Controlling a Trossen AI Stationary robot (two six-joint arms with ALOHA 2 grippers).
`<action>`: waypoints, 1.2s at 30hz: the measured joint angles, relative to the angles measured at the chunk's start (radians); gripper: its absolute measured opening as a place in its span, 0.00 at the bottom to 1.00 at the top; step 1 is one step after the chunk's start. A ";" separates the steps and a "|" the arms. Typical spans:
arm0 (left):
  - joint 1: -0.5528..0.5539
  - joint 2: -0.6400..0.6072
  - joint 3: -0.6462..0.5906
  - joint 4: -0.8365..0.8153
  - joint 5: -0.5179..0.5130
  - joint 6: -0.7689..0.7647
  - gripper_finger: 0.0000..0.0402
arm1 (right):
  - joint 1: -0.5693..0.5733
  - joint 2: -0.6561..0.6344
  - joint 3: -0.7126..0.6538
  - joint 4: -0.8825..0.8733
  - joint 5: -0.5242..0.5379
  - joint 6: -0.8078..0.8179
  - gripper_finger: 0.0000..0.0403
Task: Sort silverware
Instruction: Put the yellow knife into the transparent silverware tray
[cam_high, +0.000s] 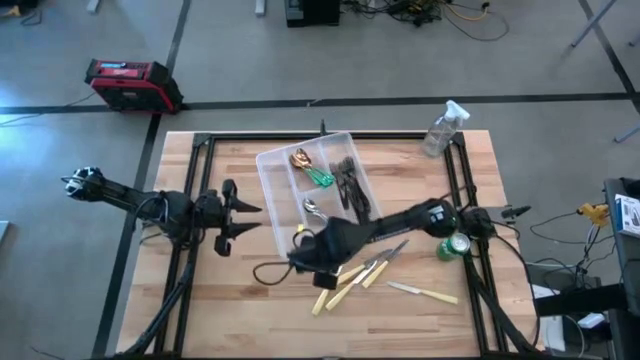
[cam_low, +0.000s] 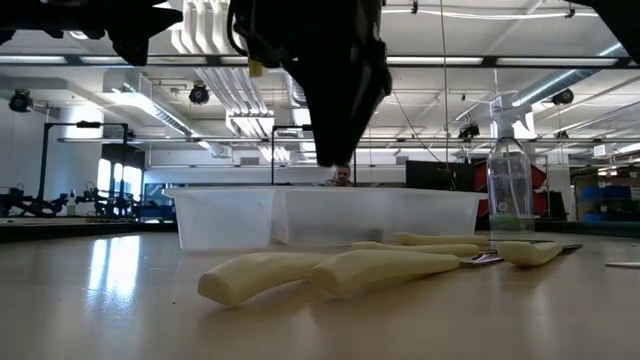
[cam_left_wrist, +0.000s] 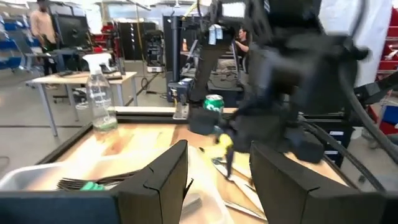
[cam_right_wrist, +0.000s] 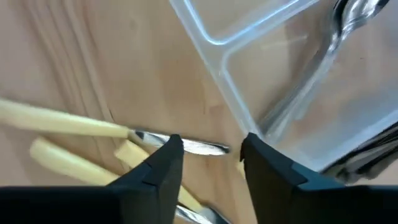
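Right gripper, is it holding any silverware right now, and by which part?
Nothing. The right gripper stands open and empty above the cream-handled knives beside the clear tray.

- Table (cam_high: 200, 300): pale wood planks, smooth, faintly glossy.
- Organizer tray (cam_high: 275, 185): clear plastic.
- Knives (cam_high: 345, 283): matt cream handles, shiny metal blades.

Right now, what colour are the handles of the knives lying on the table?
Cream-yellow knife handles, clearest in the low view.
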 joint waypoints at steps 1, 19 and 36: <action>0.000 -0.004 0.000 0.004 -0.008 0.009 0.39 | 0.011 0.000 -0.022 0.019 -0.001 0.029 0.41; 0.000 0.051 0.000 0.048 -0.040 -0.112 0.39 | 0.183 0.013 -0.306 0.498 0.075 0.407 0.58; 0.001 0.103 0.000 0.049 -0.083 -0.161 0.39 | 0.360 -0.023 -0.337 0.065 0.193 0.614 0.61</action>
